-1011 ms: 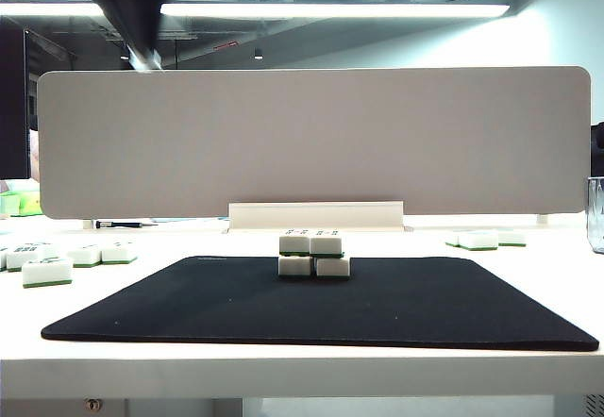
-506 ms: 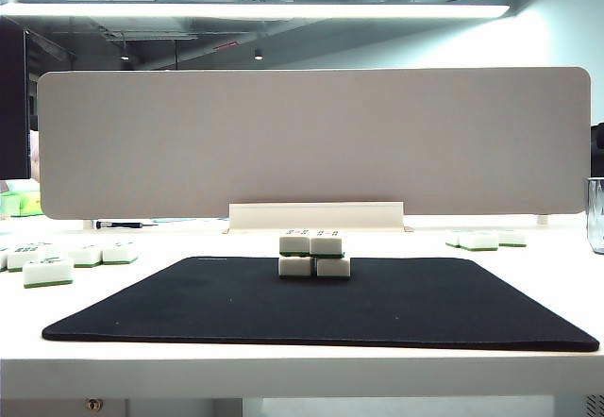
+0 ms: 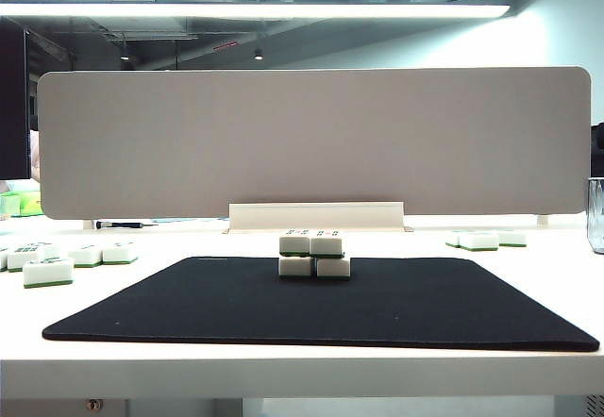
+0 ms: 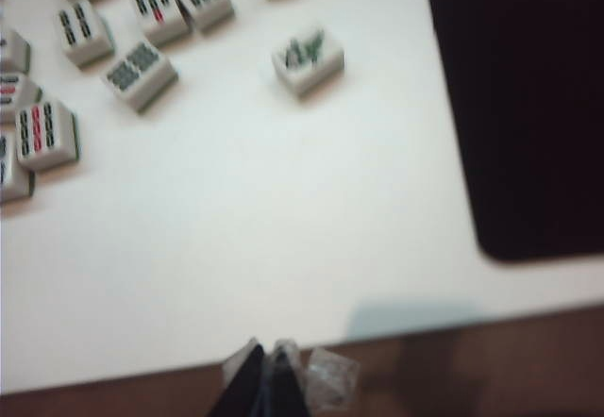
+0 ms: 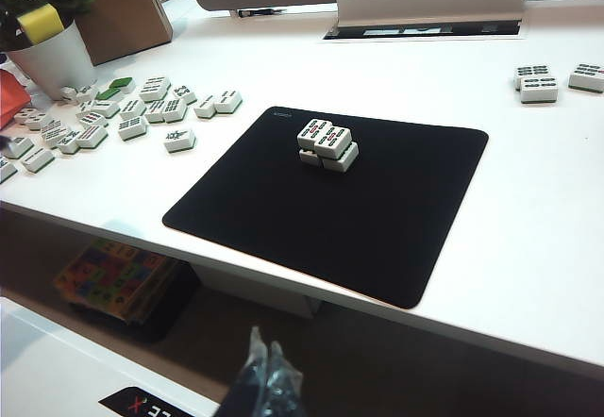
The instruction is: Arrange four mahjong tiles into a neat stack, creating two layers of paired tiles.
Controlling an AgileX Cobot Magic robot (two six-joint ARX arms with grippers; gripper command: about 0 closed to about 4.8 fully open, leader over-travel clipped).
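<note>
the stack [image 3: 314,255] sits on the mat [image 3: 321,304], toward its far edge and about centred, two tiles over two. spare tiles [image 3: 71,258] lie on the table [image 3: 566,275] left of the mat, a few more [image 3: 486,239] right of it. a divider board [image 3: 311,141] stands behind the mat.

Black mat [image 3: 321,304], potted plant [image 5: 42,21]

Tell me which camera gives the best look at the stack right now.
The right wrist view: it looks down on the stack on the black mat, showing both layers and the top faces. The exterior view shows the stack only side-on. The left wrist view misses it, showing loose tiles beyond the mat's corner.
</note>
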